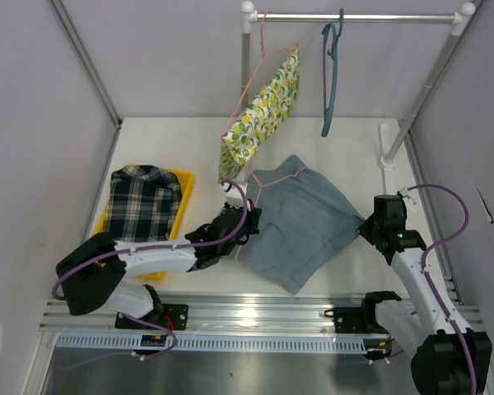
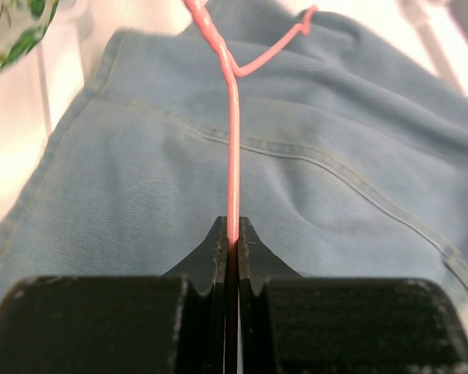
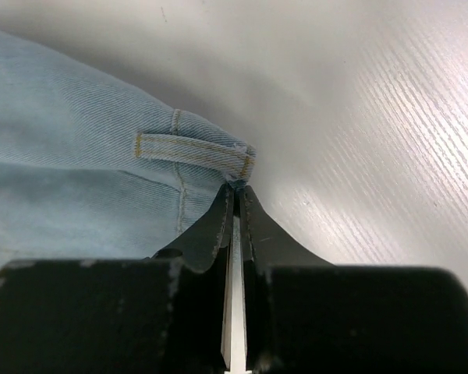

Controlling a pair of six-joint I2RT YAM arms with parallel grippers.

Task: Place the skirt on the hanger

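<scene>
The left gripper point(image 2: 232, 238) pinches a pink wire hanger point(image 2: 234, 148) at lower centre — the wire runs straight up over blue denim point(image 2: 351, 132) — and the lemon-print cloth shows at upper left.

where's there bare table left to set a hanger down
Bare table at back left, between the yellow bin and the hanging lemon cloth; more at back right, beyond the denim garment. Crowded in the centre: pink hanger lies on the denim, left gripper clamped on it.
</scene>
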